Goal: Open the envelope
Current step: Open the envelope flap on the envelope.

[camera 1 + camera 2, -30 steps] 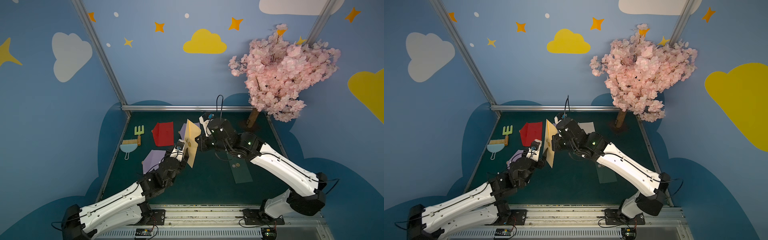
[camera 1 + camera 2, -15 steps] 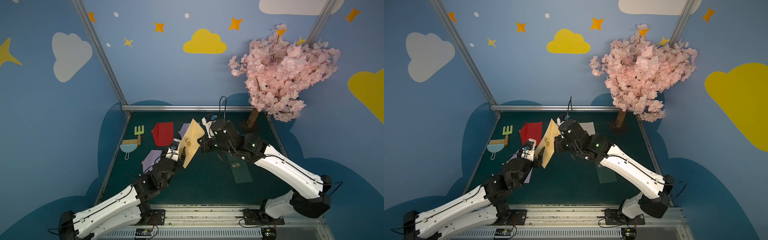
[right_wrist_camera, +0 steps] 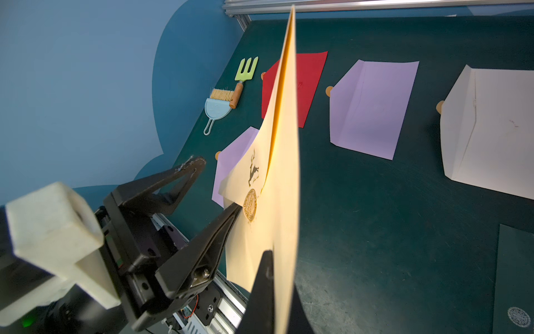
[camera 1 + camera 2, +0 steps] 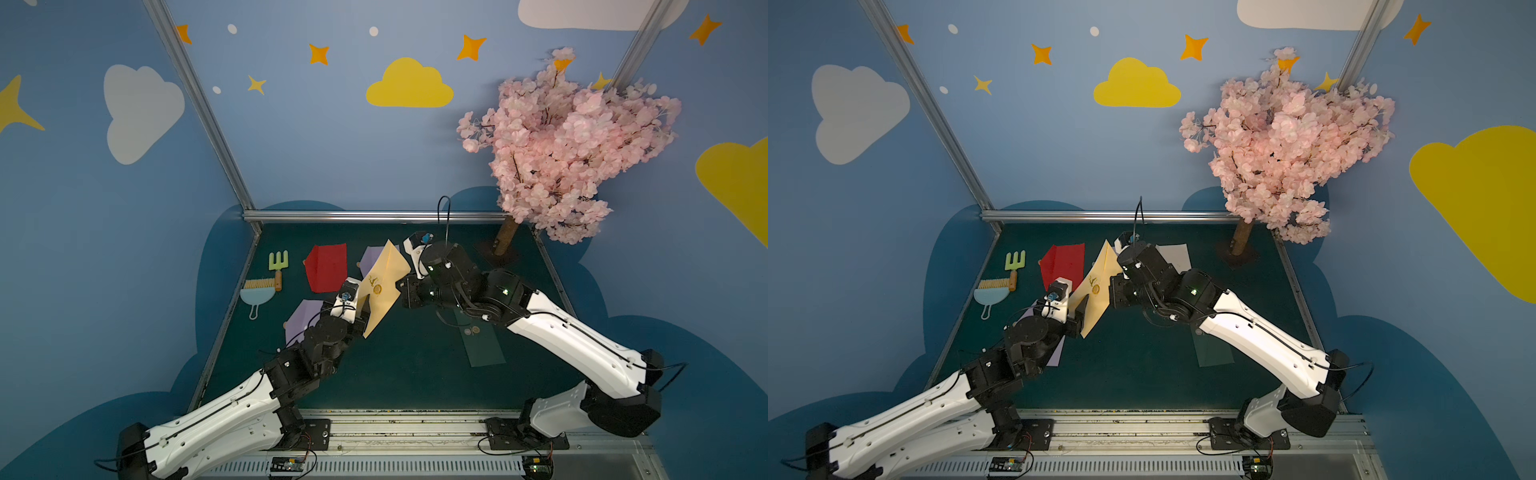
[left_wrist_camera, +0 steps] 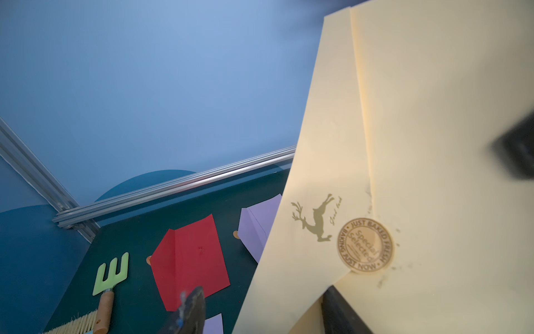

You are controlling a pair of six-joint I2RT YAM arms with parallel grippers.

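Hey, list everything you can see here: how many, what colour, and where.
cream envelope: one, pale yellow, held up over the table, flap partly lifted
red envelope: one, red, flat at the back left
purple envelopes: two, lilac, one flat at the back, one nearer the front left
white envelope: one, white, flat at the back
green envelope: one, dark green, flat on the right
toy fork: one, green, far left
dustpan: one, light blue, beside the fork
tree: one, pink, back right corner
table: one, dark green
left gripper: open, one finger under the cream flap
right gripper: shut on the cream envelope
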